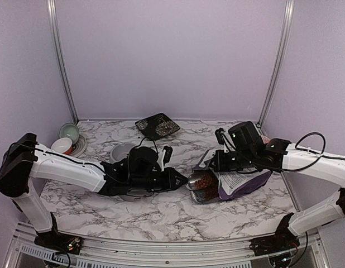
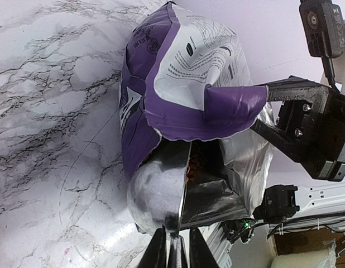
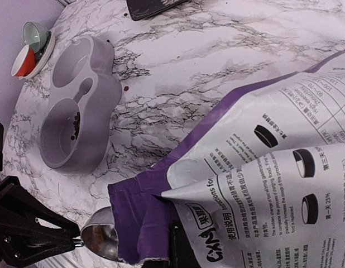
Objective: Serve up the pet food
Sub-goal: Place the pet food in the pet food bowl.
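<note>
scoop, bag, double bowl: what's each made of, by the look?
scoop: metal, likely polished steel; mirror-bright with sharp reflections.
bag: thin printed plastic film, glossy and creased, with a silvery foil-like lining at the mouth.
double bowl: probably moulded plastic; even grey, matte, rounded edges, though silicone or ceramic can't be ruled out.

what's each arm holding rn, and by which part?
Left jaws pinch the scoop by its handle. Right jaws clamp the bag by the edge of its open mouth.
</note>
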